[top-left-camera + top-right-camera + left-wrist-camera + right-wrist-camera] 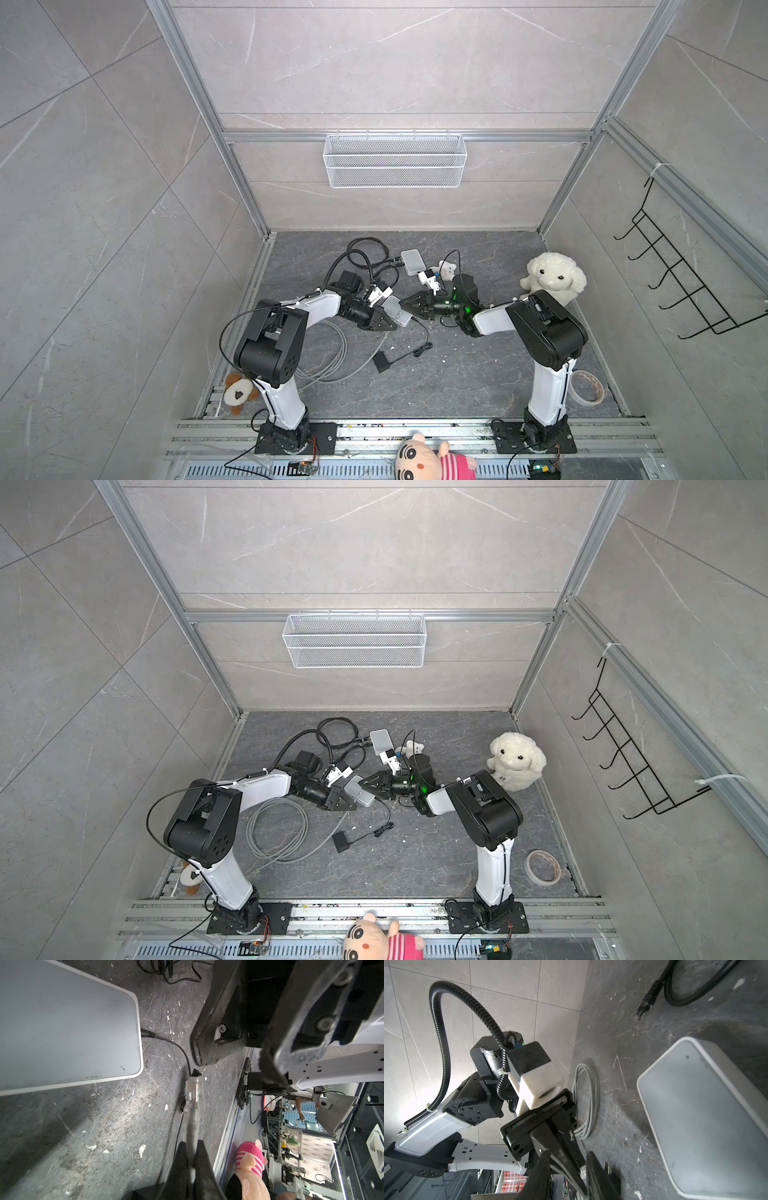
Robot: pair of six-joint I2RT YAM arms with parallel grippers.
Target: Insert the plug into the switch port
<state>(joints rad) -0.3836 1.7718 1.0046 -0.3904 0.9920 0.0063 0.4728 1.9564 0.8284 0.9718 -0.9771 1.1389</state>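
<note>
Aligning: my left gripper [192,1147] jaws clamp cable [191,1126] behind plug [194,1093], right gripper [232,1066] jaws gape empty; next right gripper takes plug and left lets go.

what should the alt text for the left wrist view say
The left gripper is shut on a grey cable just behind its clear plug, which sits in no port. A pale grey switch with a thin black lead plugged in lies nearby, and the right gripper stands open beyond the plug.
</note>
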